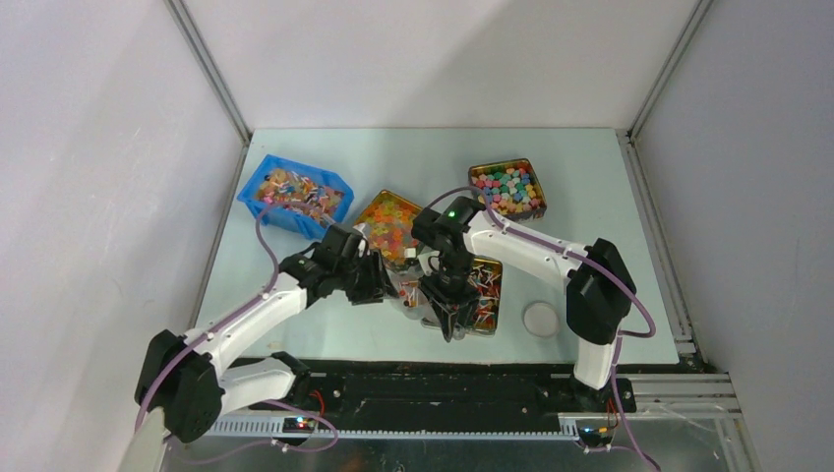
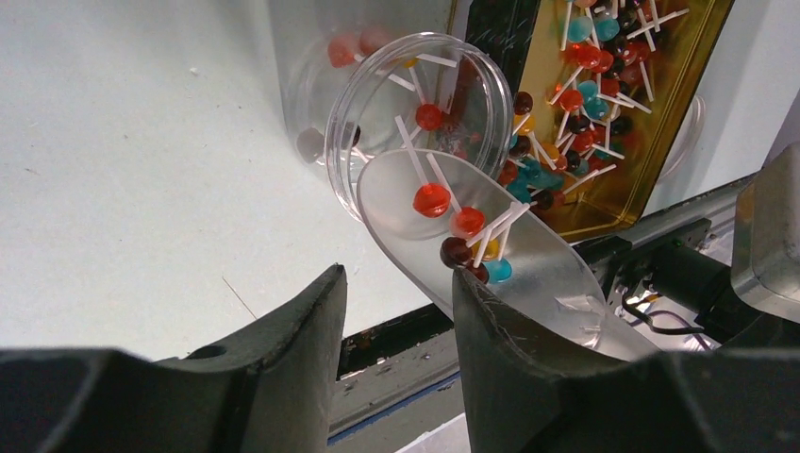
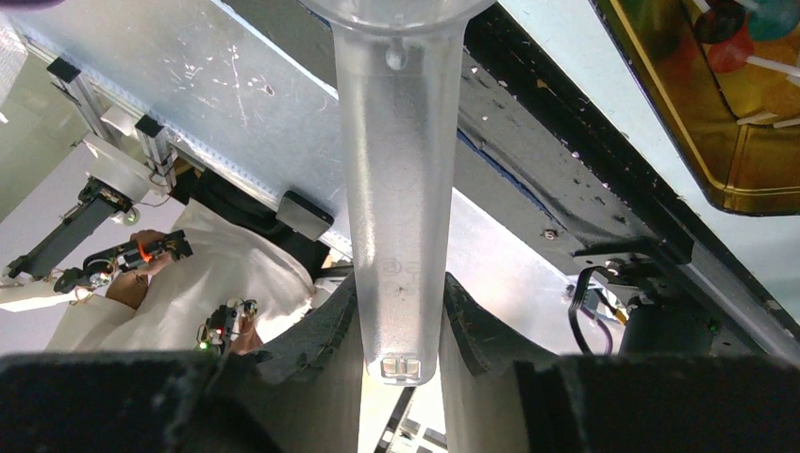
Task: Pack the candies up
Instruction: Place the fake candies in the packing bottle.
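Note:
The candies are small lollipops with white sticks. Many lie in a gold tin (image 2: 618,142) (image 1: 486,293). A few candies (image 2: 455,232) sit in a translucent scoop (image 2: 538,274), whose tip is at the mouth of a clear jar (image 2: 415,104) standing upright; some candies (image 2: 429,116) are inside the jar. My right gripper (image 3: 401,283) (image 1: 450,317) is shut on the scoop's handle (image 3: 396,189). My left gripper (image 2: 398,274) (image 1: 386,285) is open and empty, just short of the jar (image 1: 411,292) and beside the scoop.
A blue bin (image 1: 295,194) of wrapped sweets stands at the back left. An orange-sweets tin (image 1: 388,221) is behind the jar. A tin of coloured cubes (image 1: 507,189) is at the back. A white round lid (image 1: 541,318) lies right of the gold tin. The table's near edge and rail (image 2: 396,377) are close.

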Tool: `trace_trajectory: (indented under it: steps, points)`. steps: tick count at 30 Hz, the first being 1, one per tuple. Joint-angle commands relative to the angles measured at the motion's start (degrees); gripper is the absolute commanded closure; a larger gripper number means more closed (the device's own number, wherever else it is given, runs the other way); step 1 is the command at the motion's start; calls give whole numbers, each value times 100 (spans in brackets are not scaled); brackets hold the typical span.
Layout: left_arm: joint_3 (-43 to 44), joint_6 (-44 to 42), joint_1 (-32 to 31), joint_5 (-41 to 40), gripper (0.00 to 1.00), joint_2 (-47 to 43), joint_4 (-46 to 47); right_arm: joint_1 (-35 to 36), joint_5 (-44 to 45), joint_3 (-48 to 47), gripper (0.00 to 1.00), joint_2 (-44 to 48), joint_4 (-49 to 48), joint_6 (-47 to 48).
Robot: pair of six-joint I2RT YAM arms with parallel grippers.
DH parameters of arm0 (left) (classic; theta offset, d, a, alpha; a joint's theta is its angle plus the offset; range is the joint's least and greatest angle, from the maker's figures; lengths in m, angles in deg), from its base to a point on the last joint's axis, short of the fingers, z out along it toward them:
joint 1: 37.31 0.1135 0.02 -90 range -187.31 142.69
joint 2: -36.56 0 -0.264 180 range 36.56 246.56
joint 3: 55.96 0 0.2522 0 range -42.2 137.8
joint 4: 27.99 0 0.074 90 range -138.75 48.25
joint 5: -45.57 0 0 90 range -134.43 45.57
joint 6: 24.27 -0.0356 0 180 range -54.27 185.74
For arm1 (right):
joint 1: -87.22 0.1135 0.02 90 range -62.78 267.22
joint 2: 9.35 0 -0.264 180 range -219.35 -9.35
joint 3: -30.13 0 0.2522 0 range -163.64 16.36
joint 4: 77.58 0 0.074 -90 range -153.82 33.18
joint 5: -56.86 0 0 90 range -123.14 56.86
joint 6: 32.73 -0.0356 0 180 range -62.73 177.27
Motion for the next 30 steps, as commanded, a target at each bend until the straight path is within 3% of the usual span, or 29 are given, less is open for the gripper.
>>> trace_trajectory:
  steps: [1,30]
  points:
    - [76,-21,-72,-91,50,73,-120,-6,74,-260,100,190,83,-120]
    - [470,-151,-108,-264,46,133,-396,-90,188,-759,100,34,400,-92]
